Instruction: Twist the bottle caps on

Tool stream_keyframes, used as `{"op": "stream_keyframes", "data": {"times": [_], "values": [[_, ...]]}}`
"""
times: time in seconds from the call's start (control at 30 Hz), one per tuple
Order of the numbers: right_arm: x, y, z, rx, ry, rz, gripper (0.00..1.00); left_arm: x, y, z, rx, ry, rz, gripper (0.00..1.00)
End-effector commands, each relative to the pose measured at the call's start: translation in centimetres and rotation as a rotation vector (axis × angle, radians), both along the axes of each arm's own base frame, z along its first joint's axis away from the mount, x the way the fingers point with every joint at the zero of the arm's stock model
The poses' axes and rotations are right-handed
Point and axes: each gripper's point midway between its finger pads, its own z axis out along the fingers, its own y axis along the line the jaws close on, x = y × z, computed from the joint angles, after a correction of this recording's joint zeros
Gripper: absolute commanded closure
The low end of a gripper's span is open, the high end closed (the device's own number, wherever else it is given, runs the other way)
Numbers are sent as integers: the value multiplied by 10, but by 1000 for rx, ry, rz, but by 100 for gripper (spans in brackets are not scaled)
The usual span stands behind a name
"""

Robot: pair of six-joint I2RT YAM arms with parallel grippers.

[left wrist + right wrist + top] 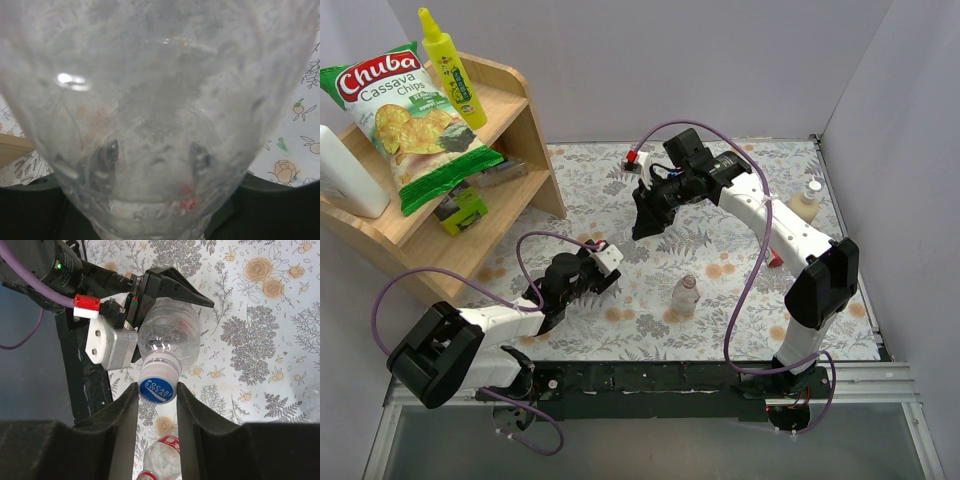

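Over the flowered table (582, 180), your right gripper (157, 386) pinches the blue cap (158, 391) on the neck of the clear bottle (170, 332) clamped in the left gripper (603, 268), so line the wrist up with the neck and twist gently without side push.

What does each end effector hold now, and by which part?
The left end effector grips the clear bottle around its body. The right end effector pinches the blue cap on that bottle's neck by its sides.
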Motion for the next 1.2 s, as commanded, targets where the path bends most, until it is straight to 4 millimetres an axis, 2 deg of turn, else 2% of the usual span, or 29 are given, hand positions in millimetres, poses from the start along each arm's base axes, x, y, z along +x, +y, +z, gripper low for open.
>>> {"op": "stream_keyframes", "data": {"times": [0.0,0.03,0.17,0.4,0.5,0.6,0.63,0.7,0.83,0.87,1.0,1.17], "values": [[-34,-8,-40,-152,191,-2,94,29,-31,142,-360,-280,0,100],[-33,-8,-40,-156,187,-7,90,29,-31,140,-357,-274,3,100],[-27,-10,-37,-167,159,-24,84,26,-29,121,-314,-249,-4,100],[-18,-7,-18,-135,87,-32,70,16,-26,80,-263,-134,-7,100],[-11,-6,-8,-125,53,-41,65,12,-26,69,-255,-94,-10,100],[-10,-5,2,-107,31,-37,55,8,-26,57,-241,-58,-19,100],[-10,-5,4,-104,28,-37,34,7,-26,55,-239,-50,-18,100],[-11,-5,8,-95,21,-33,30,5,-27,51,-239,-33,-24,100],[-12,-3,21,-64,-1,-16,11,1,-30,44,-238,0,-44,100],[-11,-3,28,-51,-18,-16,10,-1,-32,42,-238,8,-58,100],[-9,-14,30,-82,-86,25,9,-18,-43,35,-270,86,-148,100],[6,-53,15,-150,-200,63,8,-54,-64,30,-318,255,-334,100]]}}
